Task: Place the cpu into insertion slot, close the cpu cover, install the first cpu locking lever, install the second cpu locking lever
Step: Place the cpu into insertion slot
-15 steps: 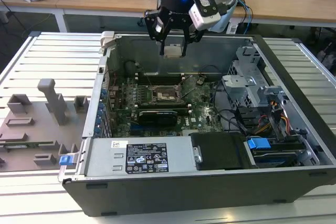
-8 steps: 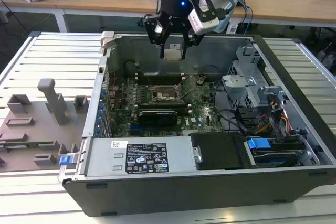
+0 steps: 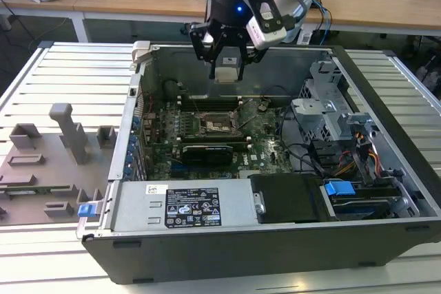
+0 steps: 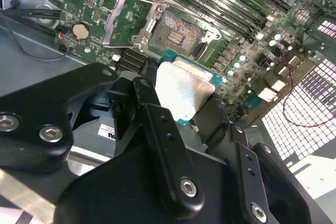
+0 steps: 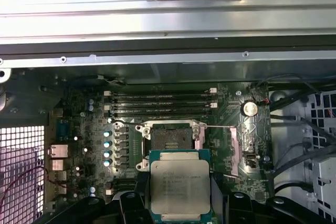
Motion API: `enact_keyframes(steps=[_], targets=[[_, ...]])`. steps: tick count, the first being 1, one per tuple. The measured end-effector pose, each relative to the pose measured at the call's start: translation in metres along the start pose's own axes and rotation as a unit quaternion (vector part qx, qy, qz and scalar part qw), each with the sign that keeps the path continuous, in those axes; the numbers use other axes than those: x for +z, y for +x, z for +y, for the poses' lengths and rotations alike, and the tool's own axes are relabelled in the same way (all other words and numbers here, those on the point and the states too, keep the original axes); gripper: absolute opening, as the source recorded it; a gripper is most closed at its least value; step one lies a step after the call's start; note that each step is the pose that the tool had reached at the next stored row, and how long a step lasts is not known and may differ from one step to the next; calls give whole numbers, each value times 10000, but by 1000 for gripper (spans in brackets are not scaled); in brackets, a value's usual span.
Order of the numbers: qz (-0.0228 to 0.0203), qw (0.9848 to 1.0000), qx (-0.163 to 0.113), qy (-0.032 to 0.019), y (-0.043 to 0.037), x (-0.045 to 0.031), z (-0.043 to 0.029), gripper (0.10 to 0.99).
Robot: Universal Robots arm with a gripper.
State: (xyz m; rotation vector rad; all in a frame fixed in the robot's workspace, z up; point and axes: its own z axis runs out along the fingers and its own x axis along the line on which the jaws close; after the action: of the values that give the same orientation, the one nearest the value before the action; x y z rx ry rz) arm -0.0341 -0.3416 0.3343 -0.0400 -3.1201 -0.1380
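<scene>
My gripper hangs over the back of the open computer case, shut on the cpu. The cpu is a flat square chip with a silver top, held by two opposite edges between black fingers. Below it on the green motherboard lies the insertion slot, bare, with its contact field exposed. The cpu cover stands flipped up beside the slot. A thin wire locking lever stands raised off the slot's side.
Memory slots run just beyond the slot. A drive cage and cables fill the case on the exterior view's right; a power supply lies along the near wall. A grey fixture sits outside the case on the slatted table.
</scene>
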Motion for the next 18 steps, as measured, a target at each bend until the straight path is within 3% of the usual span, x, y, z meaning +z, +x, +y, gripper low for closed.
enact_keyframes(steps=[18], targets=[[0,10000,0,0,-2,84,-7,545]])
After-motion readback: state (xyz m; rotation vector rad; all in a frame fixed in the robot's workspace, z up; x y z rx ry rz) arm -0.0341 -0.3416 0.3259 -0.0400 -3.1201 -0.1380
